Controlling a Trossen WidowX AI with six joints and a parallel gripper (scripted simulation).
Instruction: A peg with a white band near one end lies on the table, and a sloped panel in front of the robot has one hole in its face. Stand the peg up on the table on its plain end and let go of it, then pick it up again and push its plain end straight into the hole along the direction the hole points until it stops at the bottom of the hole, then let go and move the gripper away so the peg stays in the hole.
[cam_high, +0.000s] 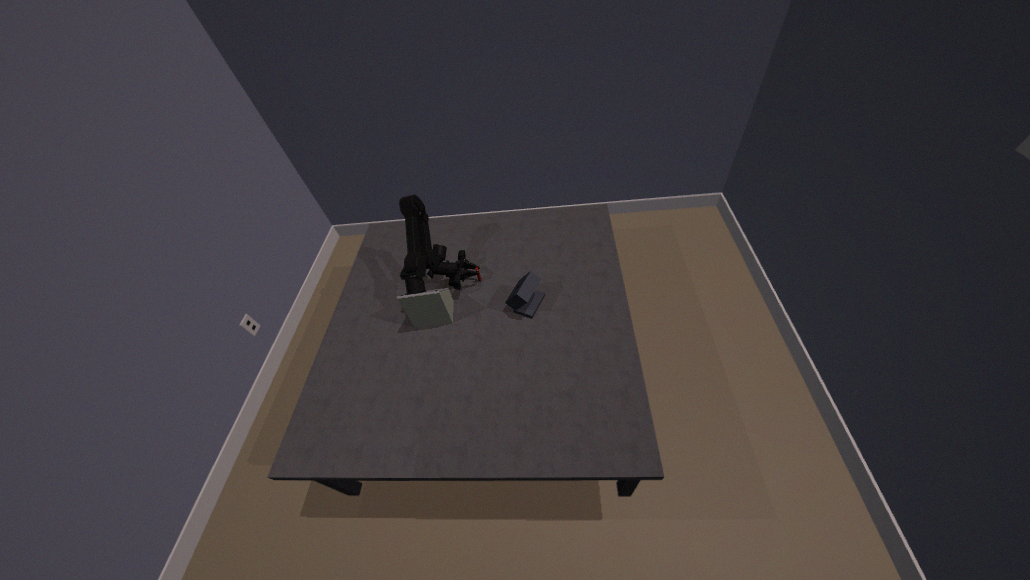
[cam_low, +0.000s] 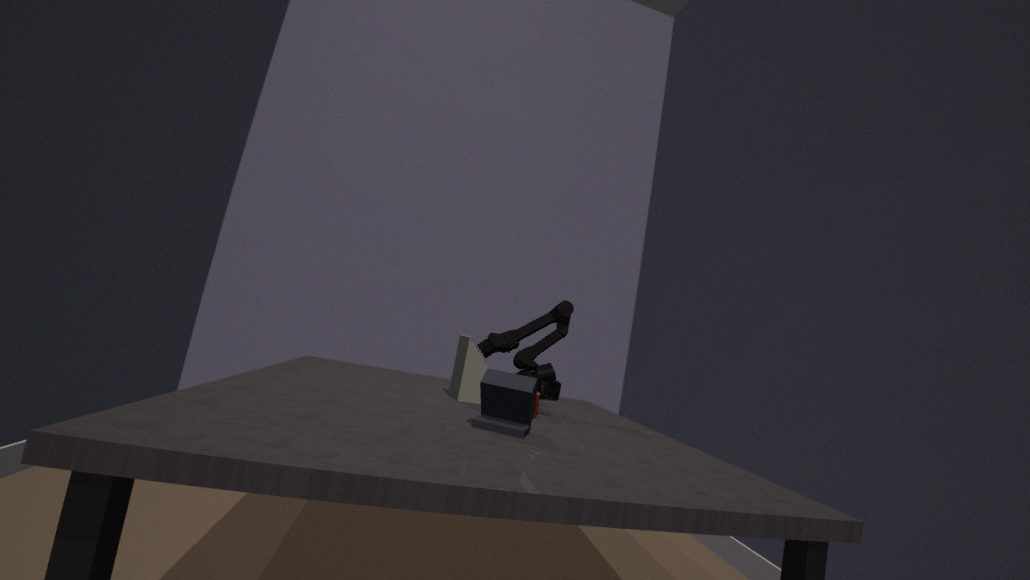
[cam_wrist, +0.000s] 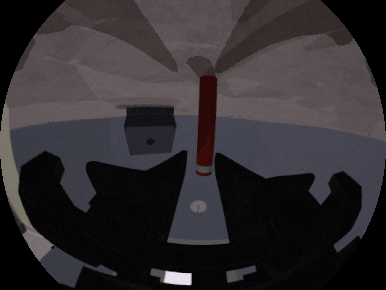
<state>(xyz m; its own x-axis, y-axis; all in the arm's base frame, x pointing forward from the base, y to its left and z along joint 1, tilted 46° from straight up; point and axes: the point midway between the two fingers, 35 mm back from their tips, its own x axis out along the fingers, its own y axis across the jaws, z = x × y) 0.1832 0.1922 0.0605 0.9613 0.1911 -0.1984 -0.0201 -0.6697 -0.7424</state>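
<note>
The red peg (cam_high: 479, 276) (cam_low: 536, 405) (cam_wrist: 207, 112) stands upright on the table, its white-banded end up and its plain end down. My gripper (cam_high: 477, 272) (cam_wrist: 201, 156) is open, with one fingertip on each side of the peg near the band. Gaps show between the fingers and the peg in the wrist view. The dark sloped panel (cam_high: 524, 290) (cam_low: 508, 397) (cam_wrist: 140, 139) stands a short way beyond the peg. Its hole (cam_wrist: 150, 142) shows in the wrist view; in the exterior view only the panel's back shows.
A pale green wedge-shaped block (cam_high: 429, 309) (cam_low: 470, 379) stands on the table (cam_high: 468, 403) (cam_low: 324, 439) close to the arm. It also shows at the left edge of the wrist view (cam_wrist: 6, 175). The dark panel has a low flat foot (cam_high: 531, 305) (cam_low: 500, 426).
</note>
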